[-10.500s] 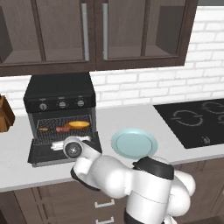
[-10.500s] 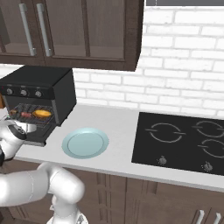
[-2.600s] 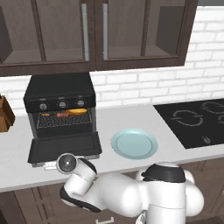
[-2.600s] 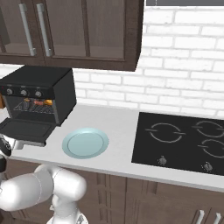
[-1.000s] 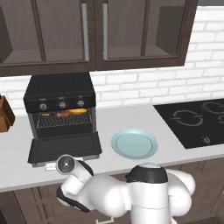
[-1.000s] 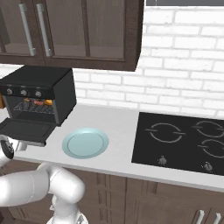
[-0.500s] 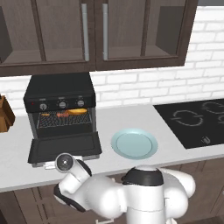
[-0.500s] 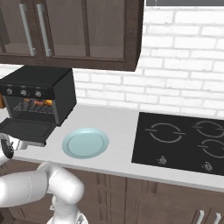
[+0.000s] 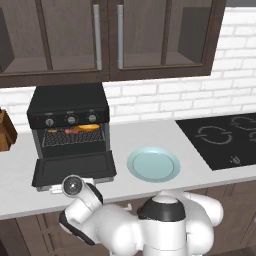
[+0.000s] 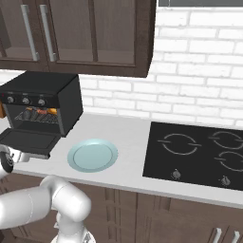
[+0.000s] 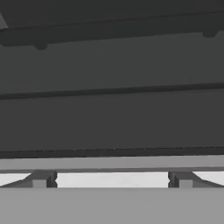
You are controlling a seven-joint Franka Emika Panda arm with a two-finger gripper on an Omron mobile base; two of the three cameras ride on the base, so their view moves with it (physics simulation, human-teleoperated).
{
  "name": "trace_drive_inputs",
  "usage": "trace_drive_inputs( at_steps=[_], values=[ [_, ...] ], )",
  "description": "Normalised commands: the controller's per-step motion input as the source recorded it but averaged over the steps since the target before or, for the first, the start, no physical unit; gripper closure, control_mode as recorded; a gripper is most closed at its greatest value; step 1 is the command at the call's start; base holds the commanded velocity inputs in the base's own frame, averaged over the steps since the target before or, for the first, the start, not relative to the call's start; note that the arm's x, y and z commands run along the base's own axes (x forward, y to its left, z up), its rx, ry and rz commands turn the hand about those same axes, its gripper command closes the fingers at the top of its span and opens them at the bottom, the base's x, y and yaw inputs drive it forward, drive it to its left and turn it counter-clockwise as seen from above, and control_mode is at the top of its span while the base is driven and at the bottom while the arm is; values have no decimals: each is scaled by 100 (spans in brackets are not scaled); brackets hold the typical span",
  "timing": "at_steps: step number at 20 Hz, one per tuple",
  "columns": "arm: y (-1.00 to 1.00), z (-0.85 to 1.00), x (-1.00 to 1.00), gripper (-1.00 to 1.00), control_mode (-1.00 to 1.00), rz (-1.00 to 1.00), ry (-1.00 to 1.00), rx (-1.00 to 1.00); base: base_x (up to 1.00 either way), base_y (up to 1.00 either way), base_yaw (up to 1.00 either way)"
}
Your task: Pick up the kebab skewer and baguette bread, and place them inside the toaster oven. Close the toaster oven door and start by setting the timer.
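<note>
Hand view, toaster oven door [image 11: 112, 118] above end effector

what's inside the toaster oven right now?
In the toaster oven, the baguette bread and the kebab skewer lie on the wire rack. Below it, the cavity is too dark to read. The toaster oven door lies open.
</note>
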Motion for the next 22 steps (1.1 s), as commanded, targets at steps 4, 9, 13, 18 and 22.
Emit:
trace_drive_inputs(
  at_steps=[4,9,13,18,22],
  values=[
    [1,-16,0,-100,-100,0,-1,-2,0,0,0],
    [0,-31,0,-100,-100,0,-2,-2,0,0,0],
    [0,-21,9,-100,-100,0,-3,-1,0,0,0],
    [0,-3,20,-100,-100,0,-7,0,0,0,0],
    [0,0,20,-100,-100,0,-7,0,0,0,0]
  ],
)
